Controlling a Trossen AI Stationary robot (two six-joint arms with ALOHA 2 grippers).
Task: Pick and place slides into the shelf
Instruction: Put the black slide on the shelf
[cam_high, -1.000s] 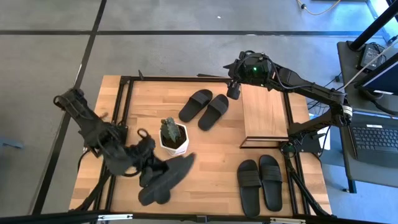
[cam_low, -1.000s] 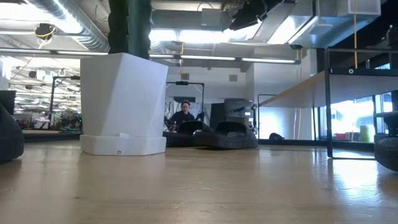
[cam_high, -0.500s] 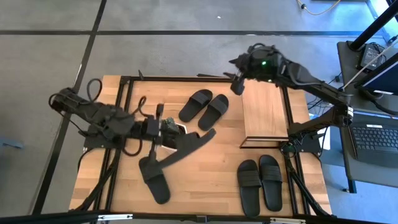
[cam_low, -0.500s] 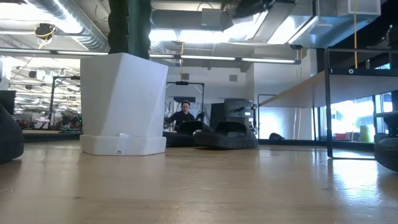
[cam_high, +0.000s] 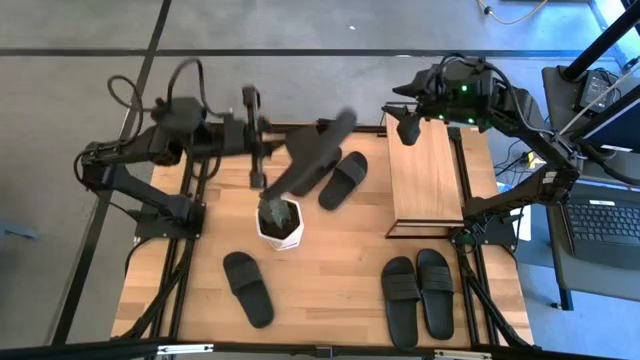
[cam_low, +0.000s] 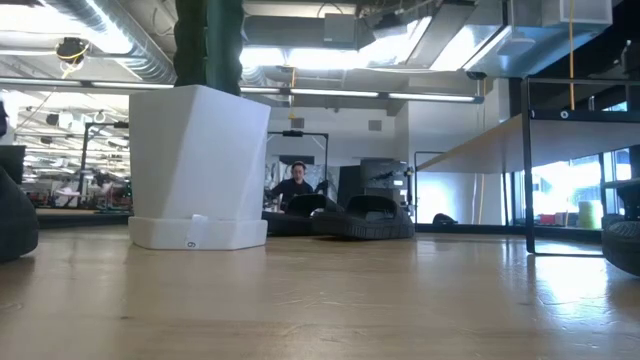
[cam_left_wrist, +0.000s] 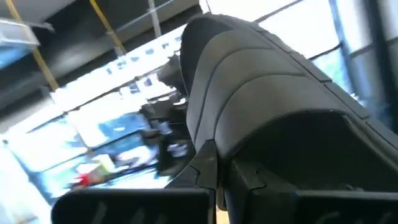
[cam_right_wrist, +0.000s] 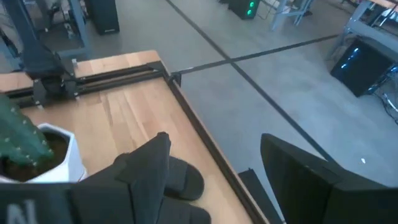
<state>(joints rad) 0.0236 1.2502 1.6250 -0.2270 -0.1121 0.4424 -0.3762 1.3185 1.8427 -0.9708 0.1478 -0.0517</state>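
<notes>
Since half a second ago the carried slide (cam_high: 318, 150) has been swung from in front of the plant pot (cam_high: 279, 226) to the far side of it, and it now hangs above the rear of the surface (cam_high: 330, 255), over one sandal of the rear pair (cam_high: 344, 180). The left end effector (cam_high: 256, 135) is clenched on this slide, gripping the edge of its strap; the sandal's long axis runs diagonally, rising away from the pot toward the shelf (cam_high: 425, 180). The other sandal that lay beneath the carried one a second ago now lies alone as the near slide (cam_high: 247, 288), in front of the pot.

The shelf stands well to the right of the pot, and the carried slide lies between the two, one end pointing toward the shelf. In my judgement the left arm remains the nearer carrier and must travel on rightward, away from the pot, to reach it. The right end effector (cam_high: 408, 127) hovers released over the shelf's rear left corner, holding nothing. A further pair (cam_high: 417, 292) lies in front of the shelf.

The left wrist view is almost filled by the sandal's strap. Any lower tier of the shelf is hidden beneath its top board.
</notes>
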